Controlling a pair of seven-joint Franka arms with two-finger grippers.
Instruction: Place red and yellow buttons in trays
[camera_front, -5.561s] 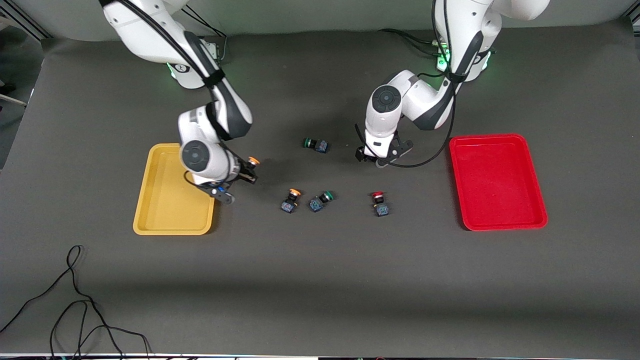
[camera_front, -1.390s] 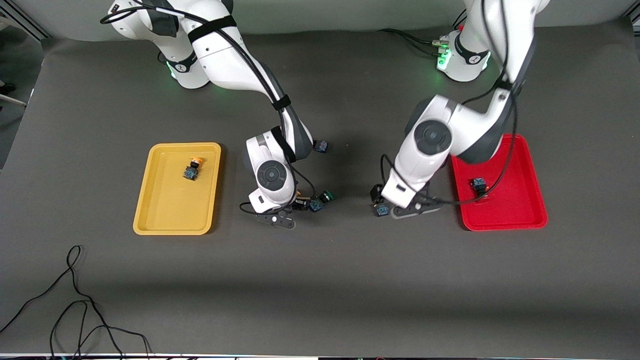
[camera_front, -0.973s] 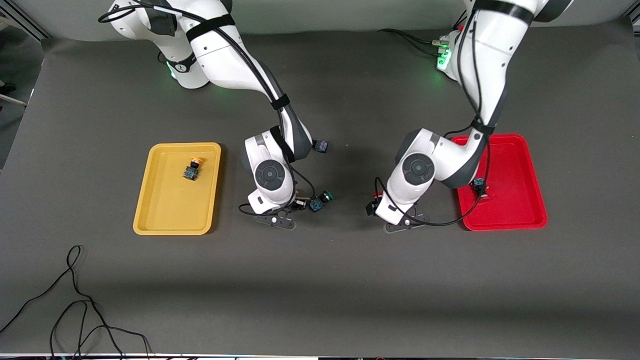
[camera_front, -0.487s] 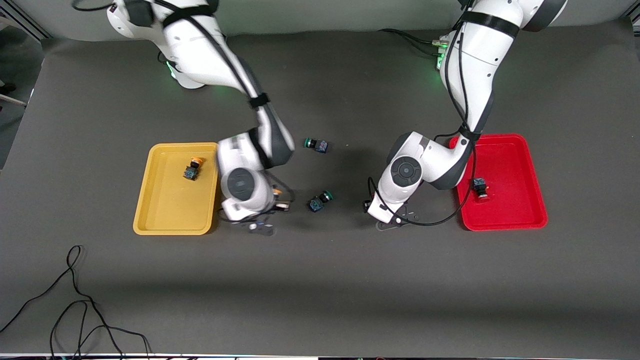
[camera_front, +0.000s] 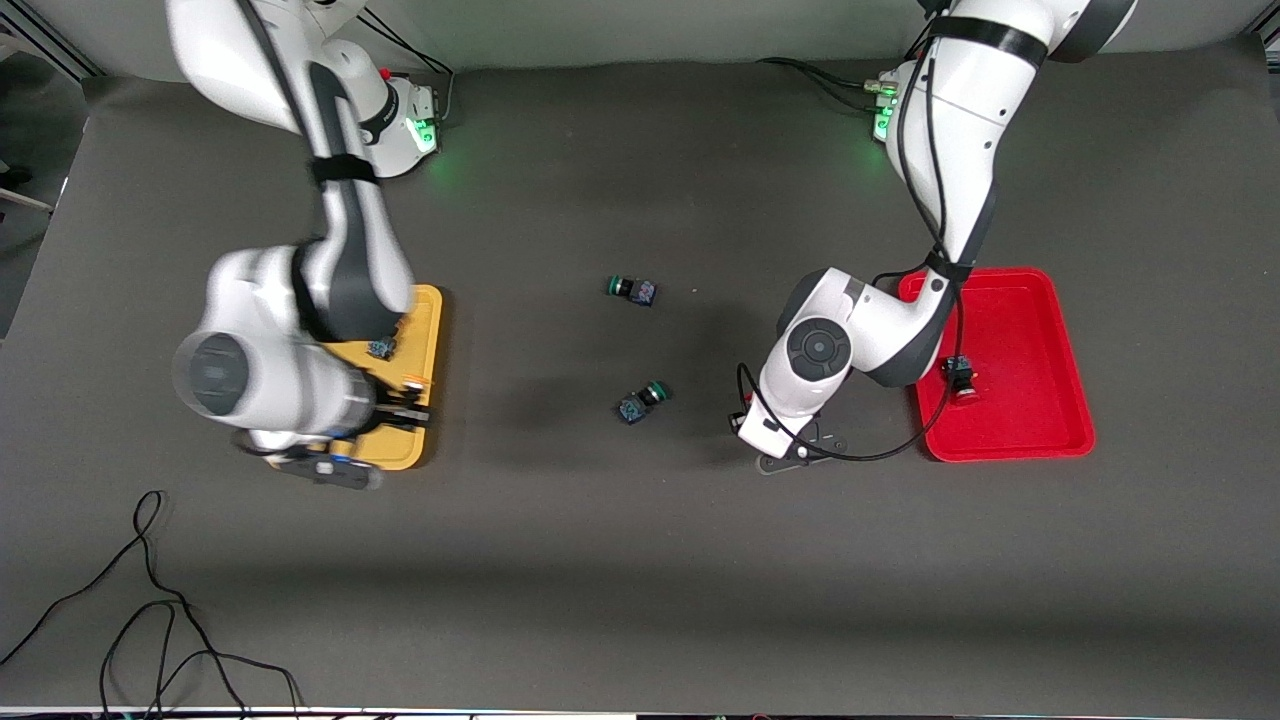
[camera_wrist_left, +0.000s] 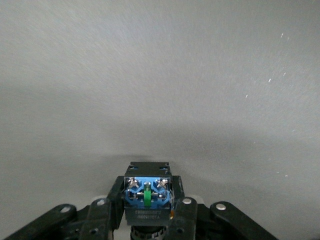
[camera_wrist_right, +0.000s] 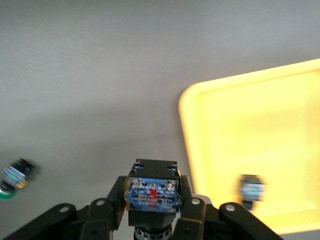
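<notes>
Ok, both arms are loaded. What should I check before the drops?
1. Right gripper shut on held yellow button: ok.
2. Left gripper shut on held red button: ok.
3. Right gripper over yellow tray: cannot tell; it is at the rim toward the table's middle.
4. Left gripper over red tray: not ok; it is over bare table beside the tray.
5. Bare floor beside placed yellow button and placed red button: ok.
6. Green buttons on the table, outside both trays: ok.

Button (camera_wrist_left: 148, 196) between left gripper (camera_wrist_left: 148, 212) fingers
</notes>
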